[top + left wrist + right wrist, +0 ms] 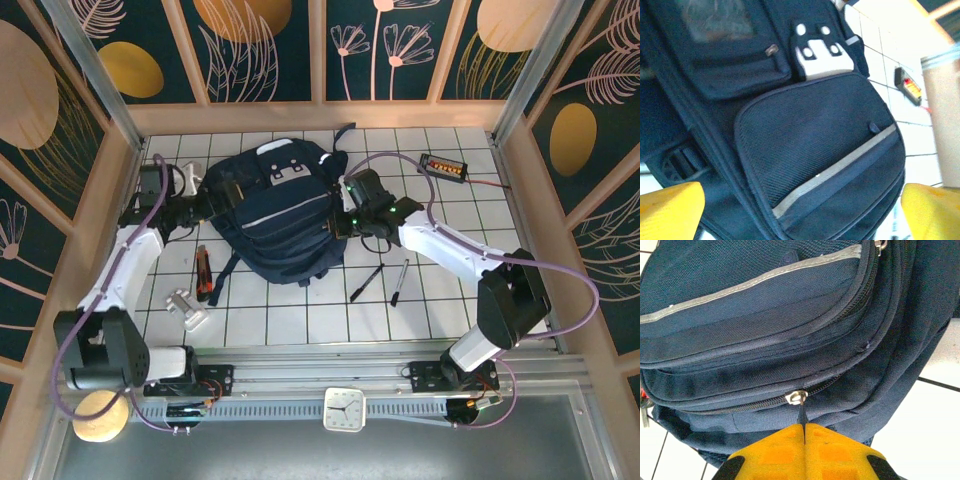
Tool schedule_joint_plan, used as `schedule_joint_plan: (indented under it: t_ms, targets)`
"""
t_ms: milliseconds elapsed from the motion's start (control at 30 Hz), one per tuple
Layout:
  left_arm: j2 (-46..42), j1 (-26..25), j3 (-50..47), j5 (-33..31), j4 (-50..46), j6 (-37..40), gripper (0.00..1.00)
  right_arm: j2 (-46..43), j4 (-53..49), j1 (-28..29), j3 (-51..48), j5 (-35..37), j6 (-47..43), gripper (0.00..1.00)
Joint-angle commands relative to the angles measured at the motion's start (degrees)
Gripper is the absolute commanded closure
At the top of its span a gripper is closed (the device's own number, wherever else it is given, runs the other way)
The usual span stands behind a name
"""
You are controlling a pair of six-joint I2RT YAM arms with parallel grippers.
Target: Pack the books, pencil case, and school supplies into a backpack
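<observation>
The navy backpack (282,215) lies flat mid-table, pale stripes up. My right gripper (804,432) is shut on the dark pull tab of a zipper (796,397) along the backpack's (765,315) right side; in the top view it (342,218) sits against that side. My left gripper (220,203) is at the backpack's left edge, open. Its yellow fingertips (670,210) stand wide apart over the front pocket (815,135), with nothing between them. Two slim pens, one dark and one pale grey, lie on the tiles right of the backpack's bottom. Books and pencil case are out of view.
A black box with orange lights (443,165) and its cable sit at the back right. A narrow dark-and-orange object (204,275) and a small silver item (187,308) lie left of the backpack. Wooden walls ring the tiled table.
</observation>
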Motion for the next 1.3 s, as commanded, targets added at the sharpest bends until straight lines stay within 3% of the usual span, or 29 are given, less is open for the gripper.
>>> schedule_joint_plan:
  t_ms: [0, 100, 367, 533, 933, 967, 1100, 1267]
  targets:
    - [-2.2, -7.6, 0.7, -7.3, -5.5, 17.5, 0.01, -0.6, 1.8, 0.3, 1.5, -2.0, 1.4, 1.00]
    - [-4.1, -14.1, -2.6, -8.1, -2.8, 26.9, 0.01, -0.1, 1.4, 0.7, 2.1, -2.2, 1.4, 1.00]
    - [-4.1, -25.5, -7.8, -13.0, 1.6, 45.5, 0.01, 1.3, 1.0, 2.2, 3.6, -1.7, 1.5, 1.00]
    - [-0.3, -28.2, -6.9, -18.5, 4.8, 48.1, 0.08, 1.7, 1.0, 2.6, 3.8, -1.4, 1.7, 1.00]
    - [7.4, -30.8, -4.2, -16.0, 6.4, 47.7, 0.27, 1.3, 1.0, 3.5, 3.3, -0.8, 2.1, 1.00]
    - [7.8, -30.8, -2.5, -15.6, 6.2, 47.8, 0.32, 1.2, 1.0, 3.6, 3.2, -0.7, 2.1, 1.00]
    - [9.6, -30.9, -1.1, -14.9, 5.2, 47.4, 0.68, 1.0, 1.1, 3.7, 2.9, -0.6, 1.9, 1.00]
    - [10.2, -30.9, 0.1, -14.5, 3.3, 46.3, 0.98, 1.4, 1.1, 3.6, 2.2, 0.1, 1.3, 1.00]
